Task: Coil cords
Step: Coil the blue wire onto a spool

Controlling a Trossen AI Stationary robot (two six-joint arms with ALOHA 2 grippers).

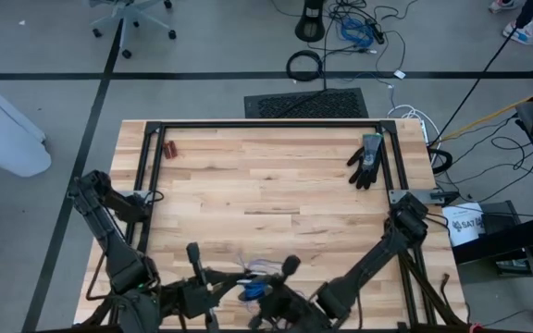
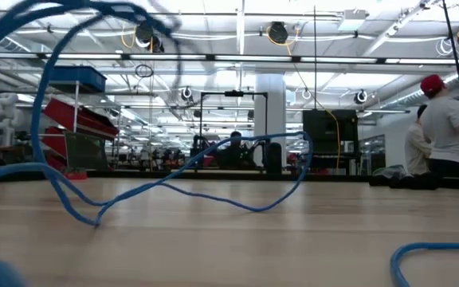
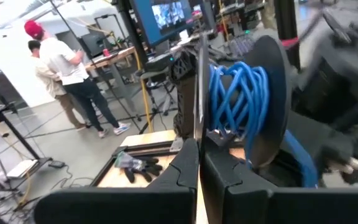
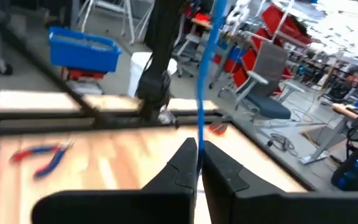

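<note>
Both arms work at the near edge of the surface (image 1: 276, 194), close together. The cord (image 1: 255, 289) is a thin blue cable: part is bundled in loops between the two grippers, and loose loops trail across the surface toward the low camera.

The left gripper (image 3: 199, 163) has its jaws fully closed. In its wrist view the blue loops hang just beyond the fingertips, around a dark spool; whether the jaws pinch a strand cannot be told.

The right gripper (image 4: 197, 155) has its jaws closed on the cord, a single strand running taut straight up from between the fingertips.

Risks from here:
- The taut strand may slip from the closed right jaws, since the cable is thin and smooth.
- The wound loops may slide off and spill if either arm separates too fast.
- The trailing slack may snag on an arm or tangle while being drawn in.

A glove (image 1: 367, 159) lies well apart at the far right; pliers (image 4: 42, 154) lie clear of the cord.
</note>
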